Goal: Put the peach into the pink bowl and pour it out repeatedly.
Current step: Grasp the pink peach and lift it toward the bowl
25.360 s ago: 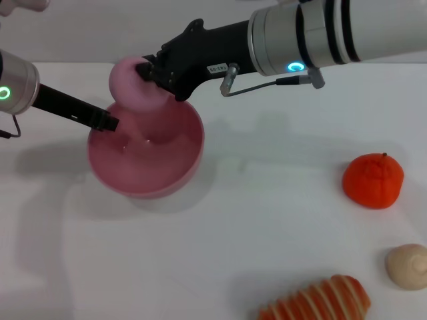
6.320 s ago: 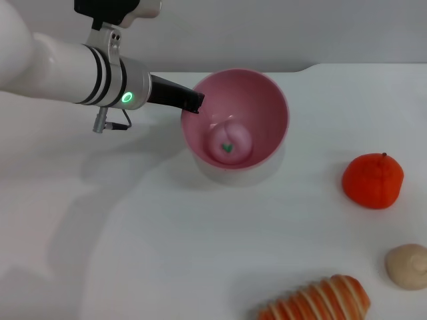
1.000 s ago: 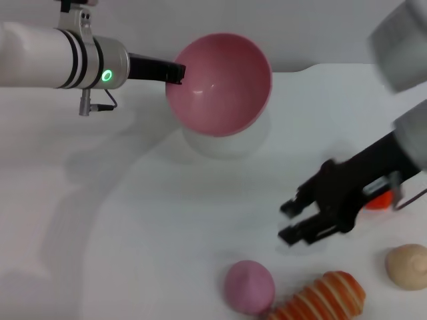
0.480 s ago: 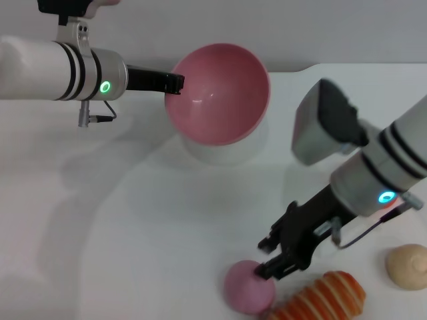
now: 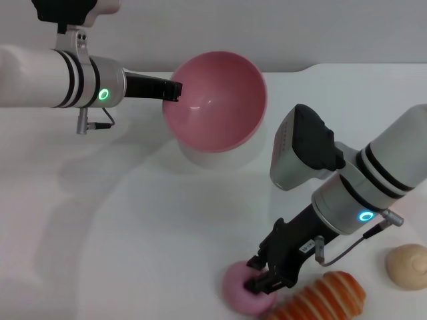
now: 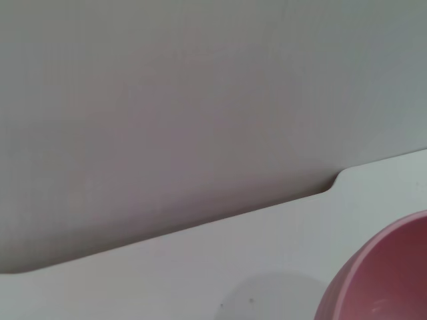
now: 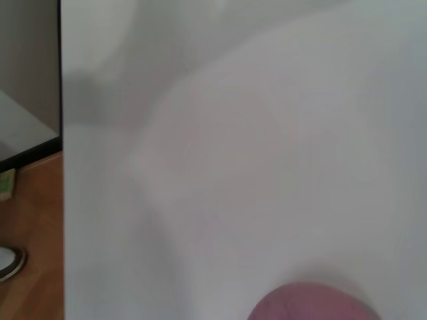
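Head view shows the peach (image 5: 241, 298) lying out on the table (image 5: 133, 233) at six o'clock, the right gripper (image 5: 261, 277) straddling it with fingers apart. At twelve o'clock the left gripper (image 5: 175, 89) pinches the pink bowl (image 5: 215, 101), tilted and empty. Refilling looks next.

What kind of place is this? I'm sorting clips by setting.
Probably a robot test bench, not a home kitchen: a bare white table against a plain grey wall, toy food such as the peach and striped bread, and wood floor beyond the table's edge.
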`<state>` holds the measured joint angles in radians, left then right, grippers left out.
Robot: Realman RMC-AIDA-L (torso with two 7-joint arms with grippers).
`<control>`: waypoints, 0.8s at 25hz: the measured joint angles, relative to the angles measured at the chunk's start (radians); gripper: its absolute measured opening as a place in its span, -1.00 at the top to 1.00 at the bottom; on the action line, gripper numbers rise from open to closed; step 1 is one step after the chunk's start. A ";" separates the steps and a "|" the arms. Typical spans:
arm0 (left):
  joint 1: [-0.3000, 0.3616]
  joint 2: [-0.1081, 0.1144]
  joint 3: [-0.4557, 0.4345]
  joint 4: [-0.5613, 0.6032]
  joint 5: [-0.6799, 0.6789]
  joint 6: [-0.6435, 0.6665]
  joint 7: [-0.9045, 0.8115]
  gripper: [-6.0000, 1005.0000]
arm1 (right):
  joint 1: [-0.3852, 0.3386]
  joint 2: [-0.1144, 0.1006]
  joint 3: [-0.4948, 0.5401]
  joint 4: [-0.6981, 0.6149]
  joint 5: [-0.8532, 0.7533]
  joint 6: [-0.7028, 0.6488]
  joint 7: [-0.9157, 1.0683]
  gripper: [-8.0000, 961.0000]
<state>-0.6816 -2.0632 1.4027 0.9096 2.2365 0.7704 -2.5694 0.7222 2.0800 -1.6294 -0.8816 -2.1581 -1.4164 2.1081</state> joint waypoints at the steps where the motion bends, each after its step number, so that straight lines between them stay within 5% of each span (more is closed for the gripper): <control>1: 0.002 0.000 0.000 0.000 0.000 0.000 0.000 0.91 | 0.000 0.000 0.000 0.001 0.000 0.006 0.000 0.09; 15: 0.005 0.004 -0.001 0.000 0.000 -0.003 0.002 0.91 | -0.013 -0.004 0.030 -0.026 0.013 0.002 -0.008 0.82; 20: 0.009 0.005 -0.007 0.000 0.000 0.011 0.002 0.91 | -0.091 -0.011 0.200 -0.193 0.147 -0.198 -0.063 0.92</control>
<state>-0.6721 -2.0579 1.3952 0.9096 2.2367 0.7812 -2.5679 0.6313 2.0687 -1.4293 -1.0751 -2.0115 -1.6142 2.0456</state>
